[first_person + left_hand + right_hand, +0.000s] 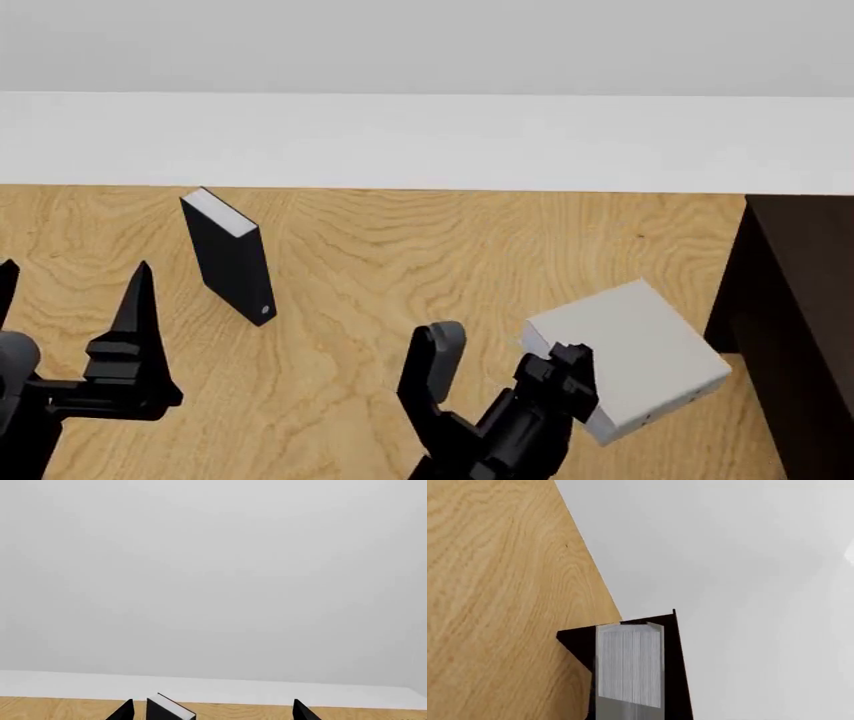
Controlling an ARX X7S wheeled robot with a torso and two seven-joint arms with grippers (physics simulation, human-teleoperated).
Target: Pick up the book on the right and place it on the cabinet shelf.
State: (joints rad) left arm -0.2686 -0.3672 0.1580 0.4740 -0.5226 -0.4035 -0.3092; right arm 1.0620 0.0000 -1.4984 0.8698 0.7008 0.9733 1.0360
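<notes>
The thick light-grey book (627, 355) hangs tilted above the wooden table, with tiny dark dots on its narrow side. My right gripper (574, 378) is shut on its near left corner. In the right wrist view the book's striped page edge (628, 667) fills the lower middle and my fingers do not show. The very dark cabinet (801, 300) stands just right of the book and appears behind it in the right wrist view (675, 680). I cannot make out a separate shelf board. My left gripper (70, 300) is open and empty at the lower left, as its wrist view (212, 712) also shows.
A black book with a white edge (230, 258) stands upright on the table (400, 260) ahead of my left gripper, and shows between the open jaws in the left wrist view (167, 710). A pale wall (427, 140) runs behind the table.
</notes>
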